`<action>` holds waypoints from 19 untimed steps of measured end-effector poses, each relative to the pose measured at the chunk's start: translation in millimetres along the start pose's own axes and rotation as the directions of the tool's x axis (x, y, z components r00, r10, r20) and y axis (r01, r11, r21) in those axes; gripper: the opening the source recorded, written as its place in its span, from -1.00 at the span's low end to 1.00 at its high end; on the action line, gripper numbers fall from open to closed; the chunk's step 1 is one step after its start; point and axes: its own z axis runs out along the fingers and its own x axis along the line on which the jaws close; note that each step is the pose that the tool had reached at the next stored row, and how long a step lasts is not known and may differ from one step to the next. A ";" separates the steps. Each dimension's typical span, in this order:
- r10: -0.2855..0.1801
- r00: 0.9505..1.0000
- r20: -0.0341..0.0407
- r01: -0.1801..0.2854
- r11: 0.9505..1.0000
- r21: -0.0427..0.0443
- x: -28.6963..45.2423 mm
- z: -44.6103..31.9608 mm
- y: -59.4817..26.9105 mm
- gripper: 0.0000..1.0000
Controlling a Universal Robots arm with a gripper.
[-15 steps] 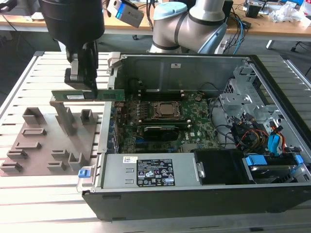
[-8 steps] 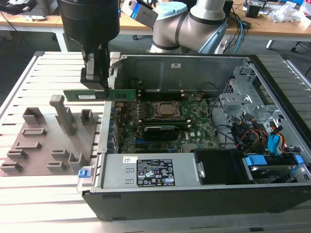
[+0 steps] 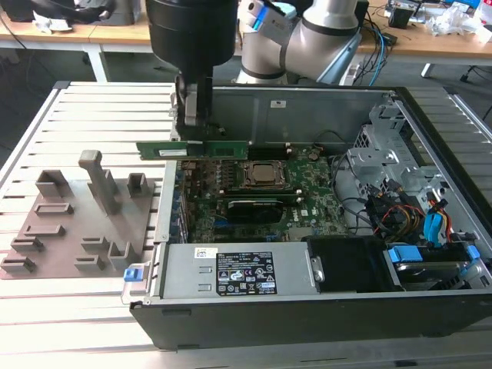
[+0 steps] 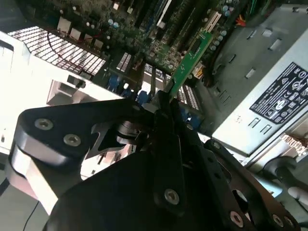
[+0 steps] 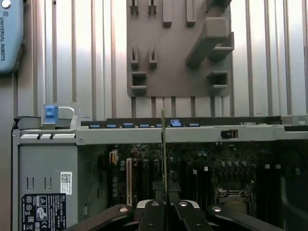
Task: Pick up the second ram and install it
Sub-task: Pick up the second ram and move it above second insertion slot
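- Power supply point(image 3: 246, 270), near edge of the case: well apart from the work, so little hazard.
- Processor socket point(image 3: 261, 175), mid-board: a dropped stick would probably land to the left of here.
- Second ram point(image 3: 192, 148), level and edge-down high across the case's left rim, left of the socket; not seated. The slot is hard to make out. If the stick comes down skewed it could jam or bend.
- Gripper point(image 3: 192, 135): jaws pinching the stick at mid-length. A thin hold, so it may slip under pressure.
- Case far wall point(image 3: 307, 108), close behind: the gripper could strike it.
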 end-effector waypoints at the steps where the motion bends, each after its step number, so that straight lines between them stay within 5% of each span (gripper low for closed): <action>1: 0.000 1.000 -0.001 0.000 1.000 0.000 -0.4 -0.3 -5.7 -0.73; 15: 0.000 1.000 -0.006 0.000 1.000 0.000 -4.4 -2.6 -63.6 -0.73; 17: 0.000 1.000 -0.008 0.000 1.000 0.000 -5.5 -3.2 -78.5 -0.73; 19: 0.001 1.000 -0.008 -0.001 1.000 0.000 -5.7 -3.3 -81.9 -0.73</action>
